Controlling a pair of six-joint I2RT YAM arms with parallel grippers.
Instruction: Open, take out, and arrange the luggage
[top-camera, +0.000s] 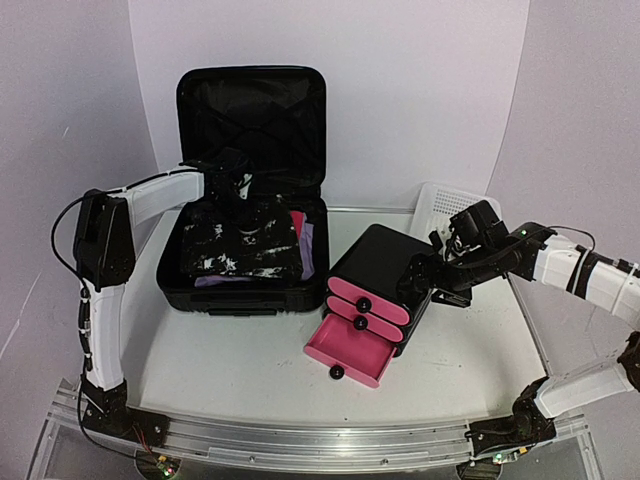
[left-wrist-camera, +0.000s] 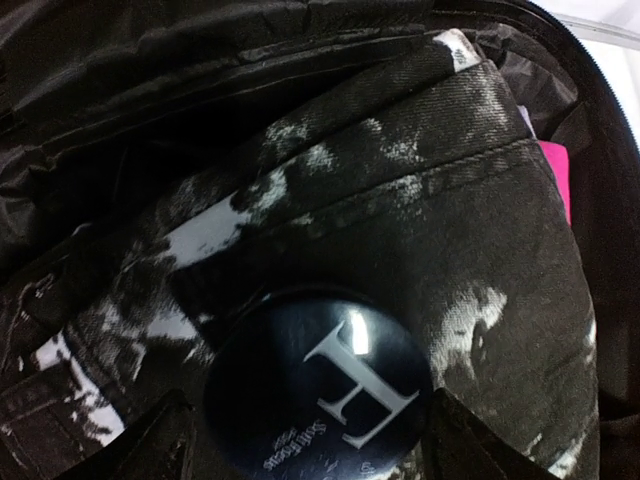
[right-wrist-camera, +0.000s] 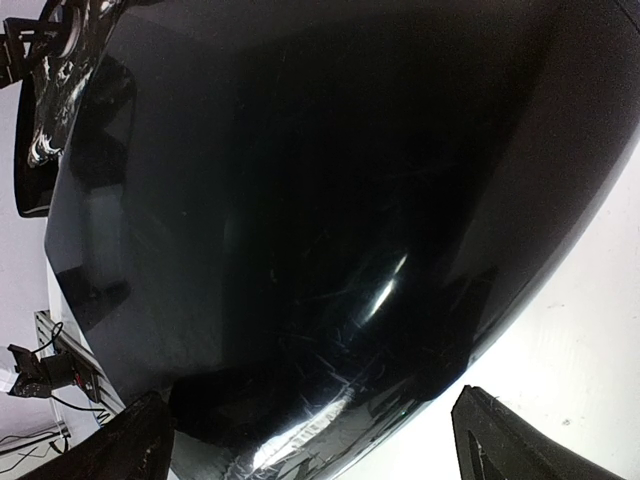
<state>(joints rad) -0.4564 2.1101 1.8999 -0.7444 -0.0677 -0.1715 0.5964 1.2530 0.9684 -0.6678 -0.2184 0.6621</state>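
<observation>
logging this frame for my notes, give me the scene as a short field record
luggage: open, lid upright, packed
garment: black-and-white, on top in luggage
left pincer: above garment, straddling a round black disc
right pincer: open, at drawer box right side
drawer box: bottom drawer out, upper two shut
basket: white, behind the box

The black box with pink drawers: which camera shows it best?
The top external view: the whole box shows, bottom drawer pulled open. The right wrist view gives only its glossy black surface up close; the left wrist view shows none of it.
</observation>
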